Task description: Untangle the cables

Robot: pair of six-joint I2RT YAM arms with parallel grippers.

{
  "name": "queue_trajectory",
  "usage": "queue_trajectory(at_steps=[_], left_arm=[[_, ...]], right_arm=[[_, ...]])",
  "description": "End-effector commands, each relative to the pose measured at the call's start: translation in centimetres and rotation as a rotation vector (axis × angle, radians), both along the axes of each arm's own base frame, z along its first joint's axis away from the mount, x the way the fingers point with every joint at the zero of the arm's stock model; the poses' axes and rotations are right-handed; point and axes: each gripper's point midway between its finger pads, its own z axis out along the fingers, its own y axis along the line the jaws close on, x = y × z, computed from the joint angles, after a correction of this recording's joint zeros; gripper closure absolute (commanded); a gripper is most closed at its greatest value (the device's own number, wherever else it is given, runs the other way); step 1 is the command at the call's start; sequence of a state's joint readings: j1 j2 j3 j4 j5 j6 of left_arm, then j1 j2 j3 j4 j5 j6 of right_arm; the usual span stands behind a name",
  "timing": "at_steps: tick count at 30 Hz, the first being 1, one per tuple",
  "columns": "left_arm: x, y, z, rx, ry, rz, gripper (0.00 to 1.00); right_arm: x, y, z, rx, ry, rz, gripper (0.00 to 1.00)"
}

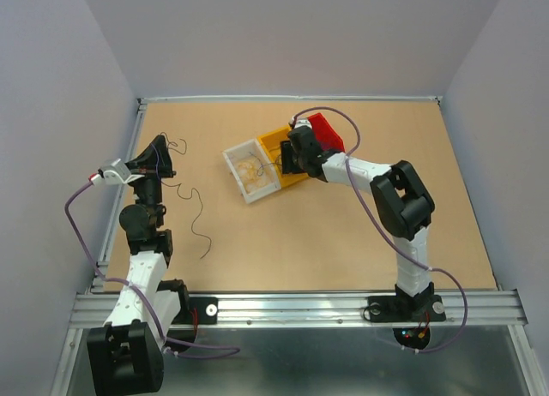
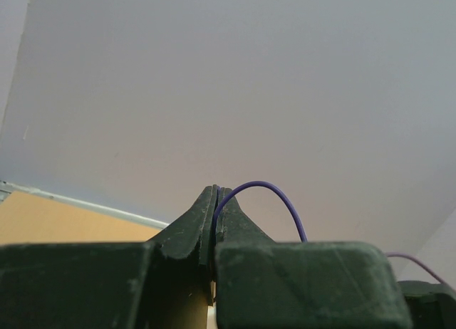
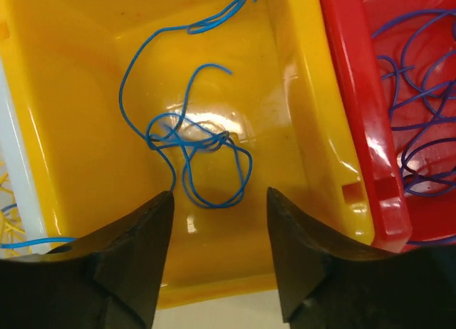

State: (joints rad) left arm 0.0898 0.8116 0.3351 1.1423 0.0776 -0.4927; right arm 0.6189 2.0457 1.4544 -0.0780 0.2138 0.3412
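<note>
The left gripper point(image 2: 216, 194) sits near the wooden tabletop's point(image 1: 343, 250) 9 o'clock edge. Its jaws are clenched on a thin purple wire point(image 2: 260, 184) that arcs away toward 3 o'clock. The wire's thin dark curly ends hang loose over the wood at its 4 o'clock. The right gripper point(image 3: 219, 197) hangs, jaws released, over the yellow plastic bin point(image 3: 71, 94), which holds tangled blue wires point(image 3: 182, 137). At that bin's 3 o'clock, the red plastic bin point(image 3: 349, 94) holds looped purple wires point(image 3: 412, 149). At its 9 o'clock, the white plastic bin point(image 1: 232, 160) holds yellow wires point(image 1: 251, 170).
</note>
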Motion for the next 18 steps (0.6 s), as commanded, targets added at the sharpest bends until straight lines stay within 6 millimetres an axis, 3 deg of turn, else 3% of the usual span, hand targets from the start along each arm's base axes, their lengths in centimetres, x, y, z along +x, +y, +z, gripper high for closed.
queue_trajectory(at_steps=[1, 5, 8, 10, 12, 18], left_arm=[[-1.1, -0.5, 2.0, 0.034, -0.090, -0.002, 1.00], [-1.1, -0.7, 1.9, 0.039, -0.089, -0.011, 1.00], [-1.1, -0.8, 1.9, 0.042, -0.090, -0.016, 1.00], [-1.3, -0.8, 2.0, 0.044, -0.095, -0.015, 1.00], [-1.4, -1.0, 2.1, 0.049, -0.097, -0.021, 1.00], [-1.1, -1.2, 1.8, 0.057, -0.088, -0.031, 1.00]], right_arm=[[0.3, 2.4, 7.8, 0.103, -0.101, 0.046, 0.37], [-1.6, 3.0, 8.5, 0.108, -0.126, 0.179, 0.37], [-1.8, 2.7, 9.6, 0.099, -0.173, 0.195, 0.37], [-2.2, 2.5, 9.3, 0.075, -0.183, 0.223, 0.37], [-2.1, 3.2, 10.7, 0.108, -0.236, 0.263, 0.37], [-2.2, 4.0, 9.9, 0.108, -0.244, 0.318, 0.43]])
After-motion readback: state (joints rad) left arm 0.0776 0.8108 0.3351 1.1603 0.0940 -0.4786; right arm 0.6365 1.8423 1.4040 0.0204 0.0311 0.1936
